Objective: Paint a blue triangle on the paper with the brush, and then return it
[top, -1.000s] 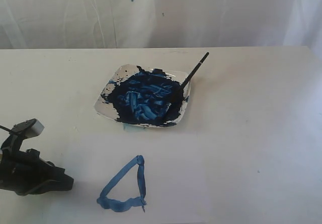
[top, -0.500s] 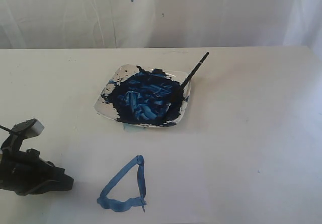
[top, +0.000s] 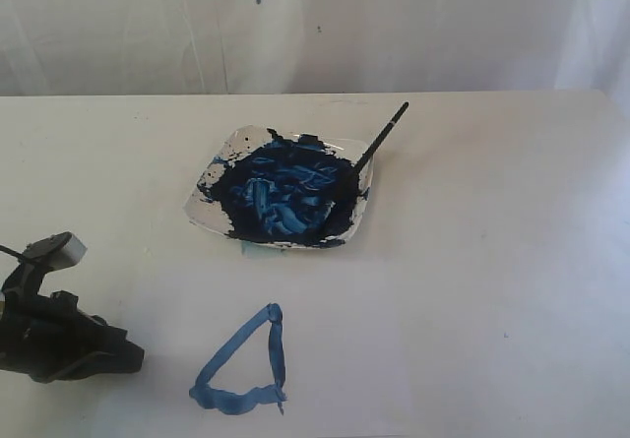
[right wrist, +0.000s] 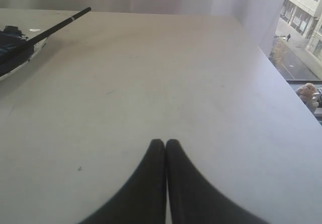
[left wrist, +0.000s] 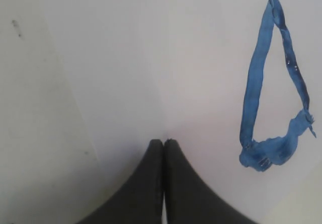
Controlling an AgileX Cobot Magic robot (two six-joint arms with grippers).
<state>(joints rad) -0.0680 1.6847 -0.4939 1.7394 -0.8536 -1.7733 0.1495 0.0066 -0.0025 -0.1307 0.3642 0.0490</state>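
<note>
A blue triangle [top: 244,364] is painted on the white paper [top: 394,359] near the table's front; the left wrist view shows the triangle [left wrist: 271,93] too, on the paper [left wrist: 151,58]. The thin black brush [top: 379,141] lies with its tip in the blue paint of the white square plate [top: 202,212], its handle sticking out over the far right rim; in the right wrist view the brush [right wrist: 55,26] shows at the edge. My left gripper [top: 133,359] rests at the front left, shut and empty [left wrist: 164,142]. My right gripper [right wrist: 165,142] is shut and empty, out of the exterior view.
The plate [right wrist: 15,65] of dark blue paint stands mid-table. A white curtain hangs behind the table. The table's right edge [right wrist: 282,83] runs beside a window.
</note>
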